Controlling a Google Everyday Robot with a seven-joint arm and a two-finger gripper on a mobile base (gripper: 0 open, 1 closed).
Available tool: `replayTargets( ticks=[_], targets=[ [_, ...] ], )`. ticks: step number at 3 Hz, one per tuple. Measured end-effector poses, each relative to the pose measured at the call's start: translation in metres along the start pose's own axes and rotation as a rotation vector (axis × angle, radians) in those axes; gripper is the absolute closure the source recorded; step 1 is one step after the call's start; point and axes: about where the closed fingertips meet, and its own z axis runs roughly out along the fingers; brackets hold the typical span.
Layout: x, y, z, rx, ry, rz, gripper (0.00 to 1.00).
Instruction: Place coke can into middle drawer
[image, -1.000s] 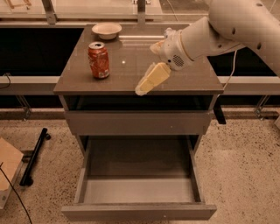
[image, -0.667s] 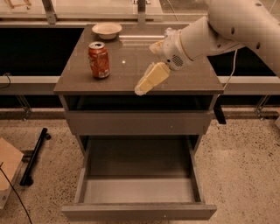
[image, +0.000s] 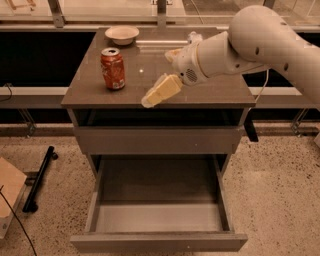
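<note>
Cabinet top (image: 215, 92), coke can (image: 113, 68) standing ungrasped.
The gripper (image: 160, 90) hovers near it, and it is open; a sideways nudge could topple the can before the middle drawer (image: 159, 187).

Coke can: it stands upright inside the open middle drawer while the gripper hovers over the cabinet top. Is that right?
Not quite. The coke can stands upright on the cabinet top, not inside the middle drawer, which is open below. The gripper does hover over the cabinet top, beside the can. The camera view shows this.
</note>
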Motion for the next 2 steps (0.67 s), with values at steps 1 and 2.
replayTargets(
  ticks=[1, 2],
  targets=[
    [-0.01, -0.014, 0.025, 0.047, -0.087, 0.016, 0.0],
    [-0.019, -0.032, 0.054, 0.067, -0.18, 0.04, 0.0]
  ],
)
